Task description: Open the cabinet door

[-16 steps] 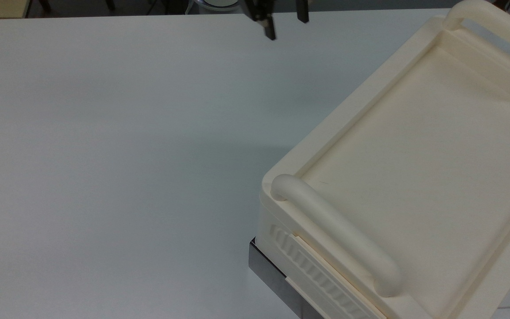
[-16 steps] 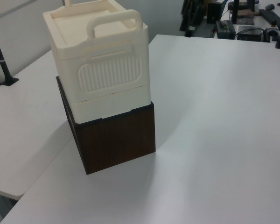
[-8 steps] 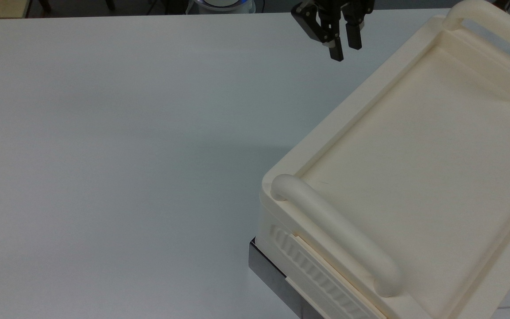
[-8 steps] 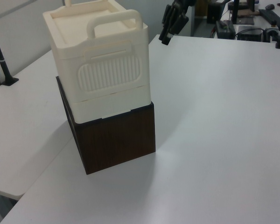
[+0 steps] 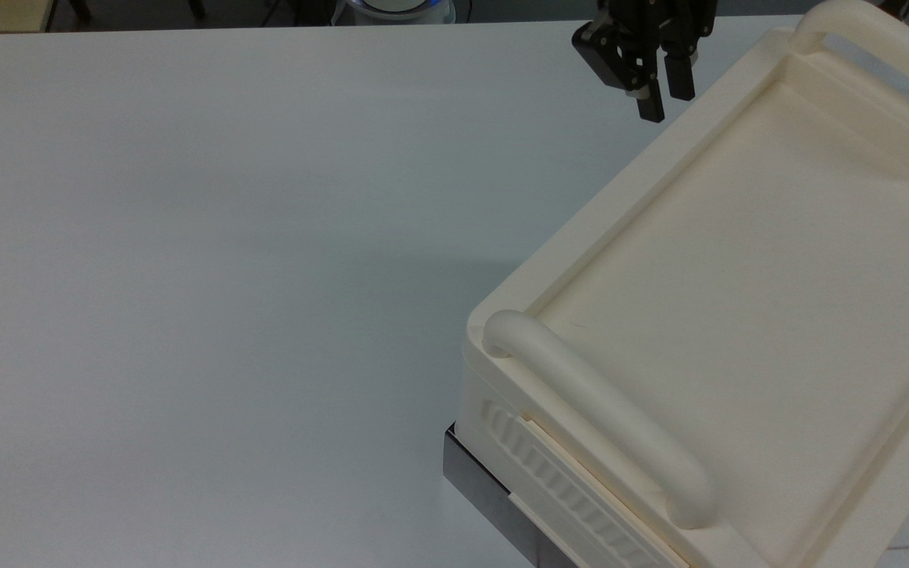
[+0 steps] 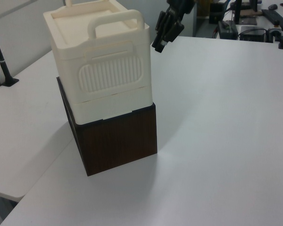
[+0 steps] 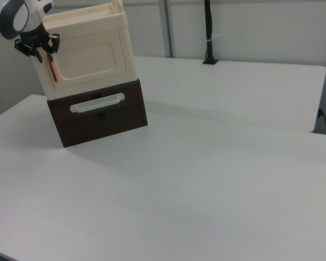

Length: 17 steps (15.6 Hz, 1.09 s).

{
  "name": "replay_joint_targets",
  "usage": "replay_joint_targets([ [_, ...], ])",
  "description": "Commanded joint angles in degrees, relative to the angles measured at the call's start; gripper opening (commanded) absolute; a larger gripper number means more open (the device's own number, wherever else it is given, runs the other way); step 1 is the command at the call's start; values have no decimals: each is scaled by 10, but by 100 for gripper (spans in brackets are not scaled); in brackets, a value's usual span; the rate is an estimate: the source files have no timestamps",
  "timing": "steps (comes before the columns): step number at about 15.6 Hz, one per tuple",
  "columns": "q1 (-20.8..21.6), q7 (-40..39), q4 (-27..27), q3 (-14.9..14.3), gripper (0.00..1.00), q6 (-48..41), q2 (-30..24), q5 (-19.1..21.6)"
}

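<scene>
At the right view's far left, my tool [image 7: 40, 49] hovers with fingers slightly apart, gripping nothing, just above the copper-orange bar handle [image 7: 54, 69]. The handle runs upright along the left edge of the cabinet door [image 7: 89, 58], which looks shut on the cabinet [image 7: 106, 22] front. The cabinet tops a dark drawer unit [image 7: 100, 111] on the bench [image 7: 206, 174]. Handle lies below the tool.

White table [image 7: 217, 185], dark wood-grain drawer box [image 7: 98, 117], black pole [image 7: 208, 32] behind
</scene>
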Motion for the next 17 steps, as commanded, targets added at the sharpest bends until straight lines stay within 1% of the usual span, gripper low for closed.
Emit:
replay_joint_targets([
  [1, 11, 12, 4, -1, 35, 37, 13, 5],
  [5, 11, 12, 4, -1, 34, 42, 22, 2],
  [7, 11, 14, 4, -1, 33, 61, 23, 1],
  [9, 12, 15, 3, -1, 25, 67, 26, 0],
  [12, 12, 15, 4, -1, 6, 67, 30, 0],
  [13, 12, 16, 3, -1, 1, 67, 29, 0],
  [17, 11, 16, 2, -1, 0, 66, 28, 0],
])
